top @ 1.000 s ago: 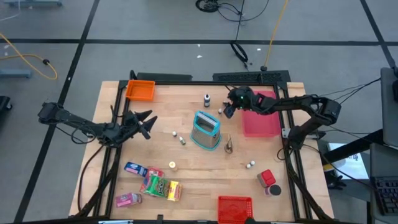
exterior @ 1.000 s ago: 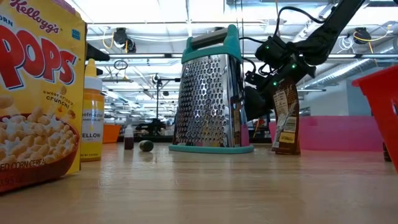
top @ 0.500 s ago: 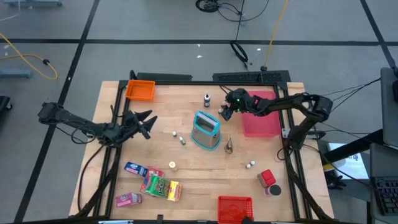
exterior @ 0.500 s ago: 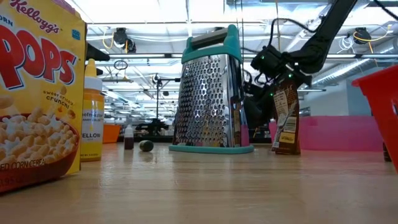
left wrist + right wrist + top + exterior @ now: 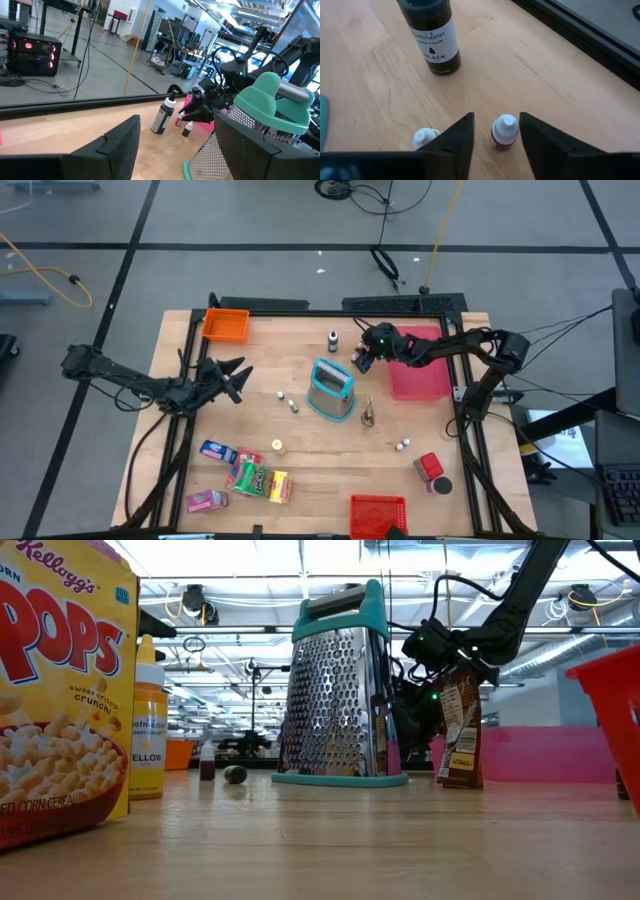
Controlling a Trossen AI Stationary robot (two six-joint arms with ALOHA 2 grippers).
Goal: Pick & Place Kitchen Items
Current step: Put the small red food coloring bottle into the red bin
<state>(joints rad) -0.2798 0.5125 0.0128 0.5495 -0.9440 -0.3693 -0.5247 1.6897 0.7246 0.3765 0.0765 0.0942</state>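
Observation:
My right gripper [image 5: 496,117] hangs low over the far middle of the table [image 5: 360,361], slanting down and open. A tiny dark bottle with a white cap [image 5: 504,131] stands upright on the wood between its two fingers, closer to one of them. A second white-capped bottle [image 5: 424,137] stands just outside the other finger. A black food-colour bottle [image 5: 432,35] stands farther off. My left gripper [image 5: 232,376] waits open at the table's left side.
A teal-handled grater [image 5: 332,388] stands just near of the right gripper, and the pink tray [image 5: 420,372] lies to its right. An orange bin [image 5: 226,325] is at the far left and a red bin [image 5: 378,513] at the near edge. Snack packets [image 5: 250,477] and a red canister [image 5: 430,470] lie near the front.
My right gripper has sunk toward the small bottles at the far middle of the table and drifted a little toward the table's left edge.

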